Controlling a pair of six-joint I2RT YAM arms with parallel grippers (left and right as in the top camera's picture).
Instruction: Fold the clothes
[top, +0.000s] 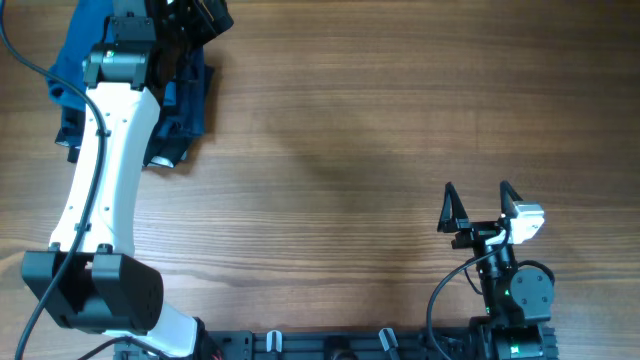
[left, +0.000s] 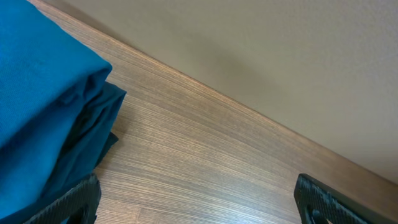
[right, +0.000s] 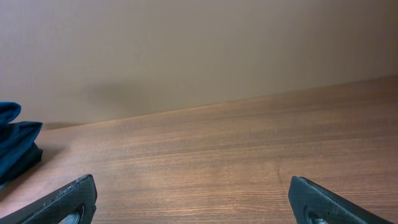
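Observation:
The clothes (top: 68, 45) lie as a bundled mid-blue heap at the table's far left corner, largely covered by my left arm (top: 105, 150). In the left wrist view the blue fabric (left: 37, 93) shows stacked layers with a rounded folded edge. My left gripper (left: 196, 202) is open over bare wood just right of the heap, and its left finger (left: 74, 202) is well above the cloth, not touching it. My right gripper (top: 478, 208) is open near the front right, far from the clothes, with only bare wood between its fingers (right: 68, 199).
Darker blue fabric (top: 190, 105) with a pale edge (top: 165, 158) lies beside and under the mid-blue heap. The table's far edge (left: 249, 112) runs just beyond the left gripper, with a beige wall behind. A dark cloth corner (right: 15, 146) shows far left in the right wrist view.

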